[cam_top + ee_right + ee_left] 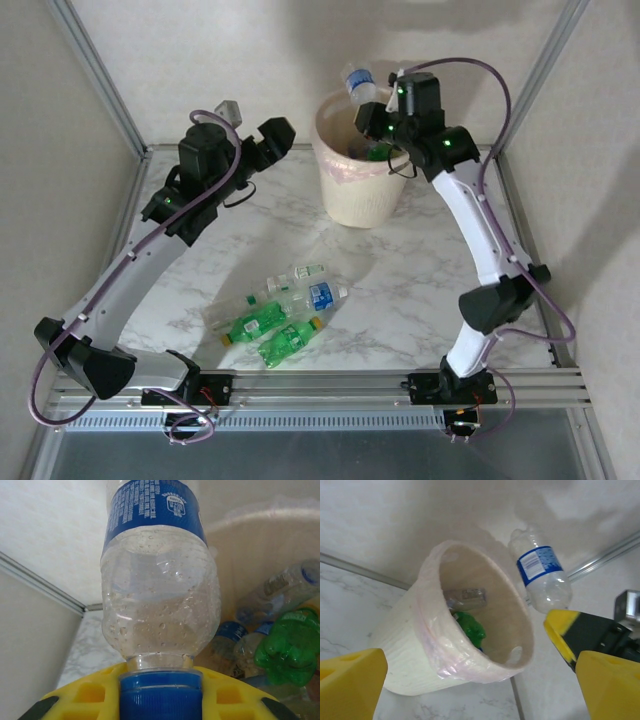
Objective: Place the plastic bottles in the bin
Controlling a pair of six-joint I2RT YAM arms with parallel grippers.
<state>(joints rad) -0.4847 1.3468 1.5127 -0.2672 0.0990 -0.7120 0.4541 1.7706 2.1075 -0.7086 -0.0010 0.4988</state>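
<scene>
my right hand (161, 696) is clamped on a blue-capped bottle (160, 605), the bin (355, 195) just beneath it; my left hand (268, 138) is spread apart.

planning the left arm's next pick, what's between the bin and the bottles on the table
Nothing: in the top view the table between the bin and the loose bottles is bare marble.
</scene>
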